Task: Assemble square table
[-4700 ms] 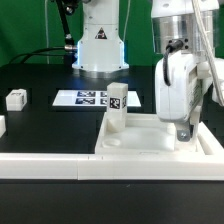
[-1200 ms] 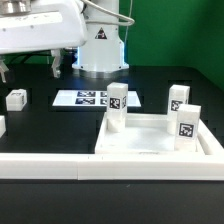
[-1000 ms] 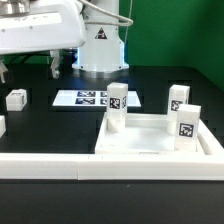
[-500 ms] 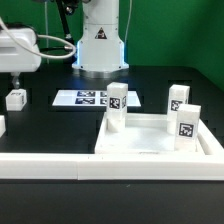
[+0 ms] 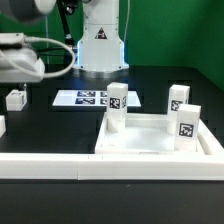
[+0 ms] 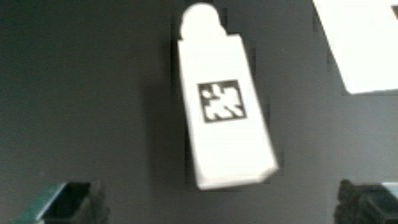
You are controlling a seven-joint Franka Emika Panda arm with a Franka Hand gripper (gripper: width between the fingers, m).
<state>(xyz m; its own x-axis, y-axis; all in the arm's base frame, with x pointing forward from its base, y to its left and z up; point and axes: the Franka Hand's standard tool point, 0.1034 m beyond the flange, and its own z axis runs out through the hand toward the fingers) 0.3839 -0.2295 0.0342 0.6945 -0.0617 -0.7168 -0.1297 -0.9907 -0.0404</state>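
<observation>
Tabletop [image 5: 150,148], three upright legs [image 5: 117,105], one loose

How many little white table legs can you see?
4, maybe more hidden. Three legs stand upright on the square tray: one at its far corner, two near its right rim in the exterior view. One lies on the black table under the arm.
</observation>
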